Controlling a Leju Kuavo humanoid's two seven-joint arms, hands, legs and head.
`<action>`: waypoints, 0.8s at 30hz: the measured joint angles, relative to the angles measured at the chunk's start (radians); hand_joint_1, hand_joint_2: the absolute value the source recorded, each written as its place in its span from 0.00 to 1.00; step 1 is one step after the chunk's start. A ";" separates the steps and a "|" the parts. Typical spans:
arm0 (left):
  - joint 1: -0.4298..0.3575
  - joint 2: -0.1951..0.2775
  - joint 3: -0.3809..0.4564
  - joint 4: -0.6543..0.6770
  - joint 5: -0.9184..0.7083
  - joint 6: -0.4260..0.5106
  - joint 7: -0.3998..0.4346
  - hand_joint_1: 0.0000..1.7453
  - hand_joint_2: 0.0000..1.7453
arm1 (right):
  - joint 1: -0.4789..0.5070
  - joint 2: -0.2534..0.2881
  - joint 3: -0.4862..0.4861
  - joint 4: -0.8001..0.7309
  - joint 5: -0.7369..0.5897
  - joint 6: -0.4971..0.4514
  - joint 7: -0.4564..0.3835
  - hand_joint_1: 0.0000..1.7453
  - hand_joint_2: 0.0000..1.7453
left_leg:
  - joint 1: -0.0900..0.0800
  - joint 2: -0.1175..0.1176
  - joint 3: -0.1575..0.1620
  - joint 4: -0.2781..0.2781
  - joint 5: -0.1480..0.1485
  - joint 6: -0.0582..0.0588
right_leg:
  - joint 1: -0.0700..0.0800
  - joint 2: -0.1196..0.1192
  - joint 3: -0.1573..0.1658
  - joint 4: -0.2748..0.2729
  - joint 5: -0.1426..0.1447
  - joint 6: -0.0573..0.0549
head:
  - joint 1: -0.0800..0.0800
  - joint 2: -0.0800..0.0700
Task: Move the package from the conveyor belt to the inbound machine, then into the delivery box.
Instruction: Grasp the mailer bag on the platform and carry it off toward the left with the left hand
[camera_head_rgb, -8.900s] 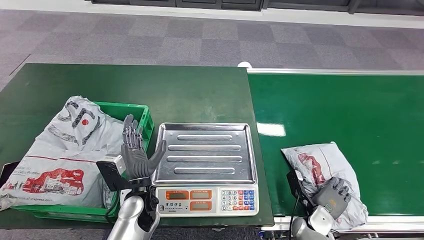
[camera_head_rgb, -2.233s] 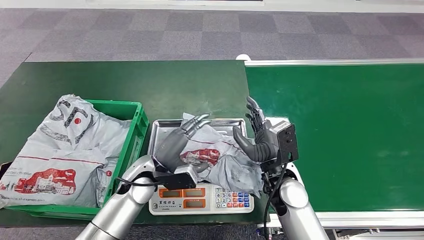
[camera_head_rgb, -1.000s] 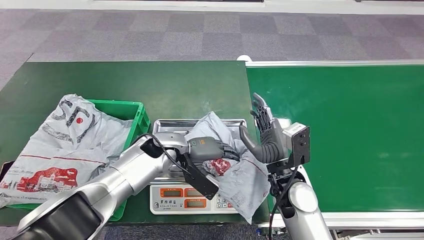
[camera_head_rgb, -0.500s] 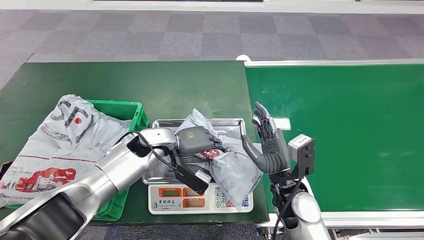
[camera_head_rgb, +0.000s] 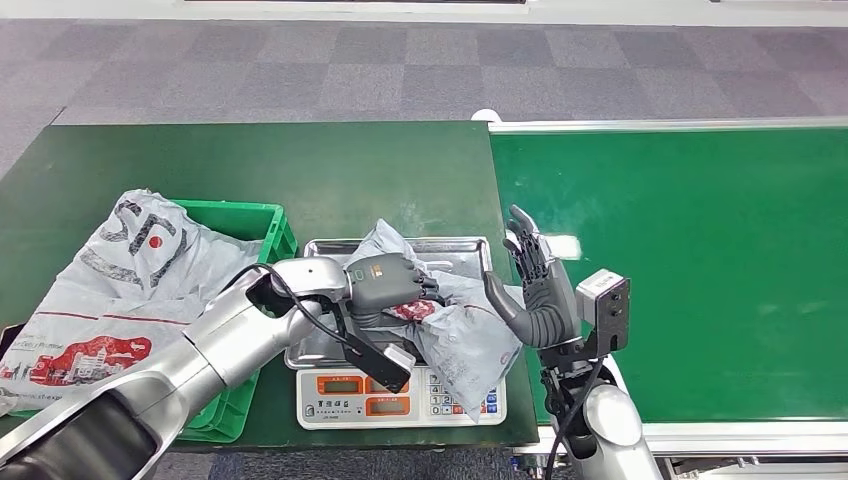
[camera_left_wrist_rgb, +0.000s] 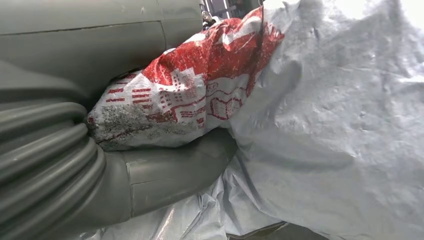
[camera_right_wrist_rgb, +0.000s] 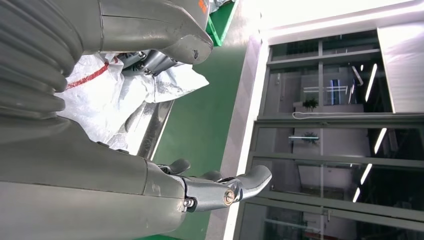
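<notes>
at centre frame, your left robot hand (camera_head_rgb: 385, 283) grips the package (camera_head_rgb: 450, 325), a crumpled grey plastic mailer with a red printed panel, its film wrinkled and faintly glossy. the package lies on the ribbed steel pan of the inbound machine (camera_head_rgb: 400, 325), a weighing scale with orange displays and a coloured keypad, and its lower corner droops over the keypad at lower centre. in the left wrist view the thick grey thumb (camera_left_wrist_rgb: 175, 170) presses under the red print of the package (camera_left_wrist_rgb: 320, 115) while the fingers close over it from the other side. just right of the scale, your right robot hand (camera_head_rgb: 535, 285) stands upright with fingers spread, holding nothing, its thumb close by the package edge. the smooth green conveyor belt (camera_head_rgb: 700, 260) fills the right half. at left, a green plastic delivery box (camera_head_rgb: 262, 222) sits on the dark green tabletop (camera_head_rgb: 300, 165), heaped with soft grey mail bags (camera_head_rgb: 130, 290) bearing black and red print.
</notes>
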 joint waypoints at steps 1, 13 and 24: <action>0.000 0.001 0.000 -0.001 0.000 0.000 0.000 1.00 1.00 | 0.000 0.000 0.000 0.000 0.000 0.000 0.000 0.00 1.00 | 0.000 0.000 0.000 0.000 0.000 0.000 | 0.000 0.000 0.000 0.000 0.000 0.000 | 0.000 0.000; 0.001 0.006 0.000 -0.007 0.000 0.000 0.000 1.00 1.00 | 0.000 0.000 0.000 0.000 0.000 0.000 0.000 0.00 1.00 | 0.000 0.000 0.000 0.000 0.000 0.000 | 0.000 0.000 0.000 0.000 0.000 0.000 | 0.000 0.000; 0.001 0.007 0.000 -0.009 0.000 0.000 0.000 1.00 1.00 | 0.000 0.000 0.000 0.000 0.000 0.000 0.000 0.00 1.00 | 0.000 0.000 -0.001 0.000 0.000 0.000 | 0.000 0.000 -0.001 0.000 0.000 0.000 | 0.000 0.000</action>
